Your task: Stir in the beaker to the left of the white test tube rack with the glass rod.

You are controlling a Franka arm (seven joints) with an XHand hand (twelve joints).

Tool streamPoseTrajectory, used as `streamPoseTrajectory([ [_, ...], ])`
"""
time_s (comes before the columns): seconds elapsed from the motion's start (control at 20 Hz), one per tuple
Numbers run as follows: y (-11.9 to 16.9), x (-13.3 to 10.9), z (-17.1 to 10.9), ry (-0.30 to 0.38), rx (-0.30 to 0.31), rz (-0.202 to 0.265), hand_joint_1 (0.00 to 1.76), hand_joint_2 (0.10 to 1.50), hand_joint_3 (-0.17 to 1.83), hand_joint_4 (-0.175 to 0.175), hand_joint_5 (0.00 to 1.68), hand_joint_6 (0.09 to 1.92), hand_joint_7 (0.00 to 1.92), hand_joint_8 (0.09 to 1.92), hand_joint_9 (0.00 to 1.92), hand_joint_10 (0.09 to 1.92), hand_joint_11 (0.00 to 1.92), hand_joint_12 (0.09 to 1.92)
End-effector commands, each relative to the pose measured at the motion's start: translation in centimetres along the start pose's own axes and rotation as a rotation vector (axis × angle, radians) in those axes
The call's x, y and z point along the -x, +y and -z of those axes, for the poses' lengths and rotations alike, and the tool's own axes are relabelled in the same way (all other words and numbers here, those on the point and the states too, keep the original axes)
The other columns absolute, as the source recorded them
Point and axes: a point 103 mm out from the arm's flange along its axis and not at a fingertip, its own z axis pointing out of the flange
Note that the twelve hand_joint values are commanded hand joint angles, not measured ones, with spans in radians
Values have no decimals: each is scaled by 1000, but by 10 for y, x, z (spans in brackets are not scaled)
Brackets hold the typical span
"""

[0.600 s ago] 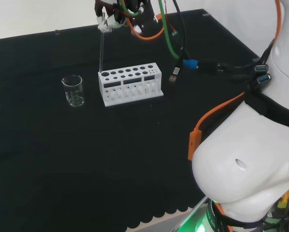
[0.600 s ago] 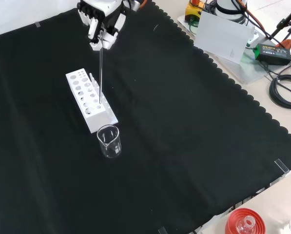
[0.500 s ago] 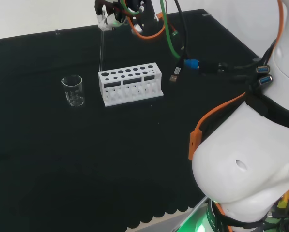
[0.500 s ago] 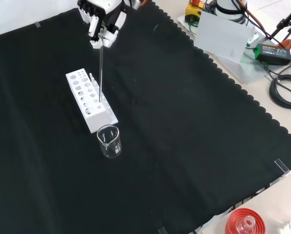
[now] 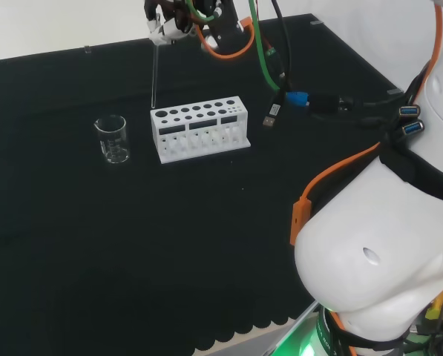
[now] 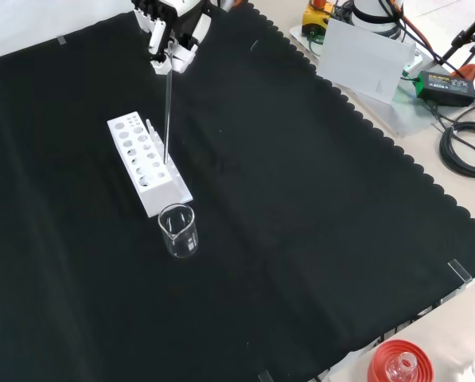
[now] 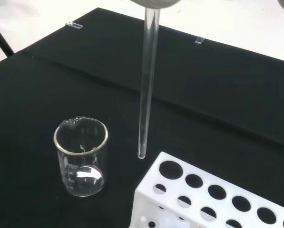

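The hand (image 5: 168,21) (image 6: 169,40) is high over the cloth, shut on the top of a glass rod (image 5: 154,74) (image 6: 167,111) (image 7: 147,85) that hangs upright. The rod's lower tip hovers just above the end of the white test tube rack (image 5: 199,127) (image 6: 146,163) (image 7: 213,199) nearest the beaker, clear of its holes. A small clear beaker (image 5: 112,139) (image 6: 178,231) (image 7: 81,156) stands upright on the black cloth, left of the rack in the head view; it looks empty.
A red ribbed stand (image 6: 399,364) with a flask is at the front view's lower right edge. Cables (image 5: 310,100) hang from the arm to the rack's right in the head view. A power supply and cords (image 6: 452,87) lie off the cloth.
The hand has risen a little with the rod, and the rod's tip is still clear of the rack's holes. Beaker and rack have not moved.
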Motion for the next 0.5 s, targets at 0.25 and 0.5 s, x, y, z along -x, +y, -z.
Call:
streamPoseTrajectory([
  [0.25, 18, -21, 17, -26, 10, 82, 1204, 1117, -175, -175, 1156, 754, 1682, 646, 1920, 343, 1785, 557],
  [0.5, 26, -38, 22, -40, 9, 93, 1204, 1117, -175, -175, 1157, 752, 1683, 646, 1920, 343, 1785, 557],
])
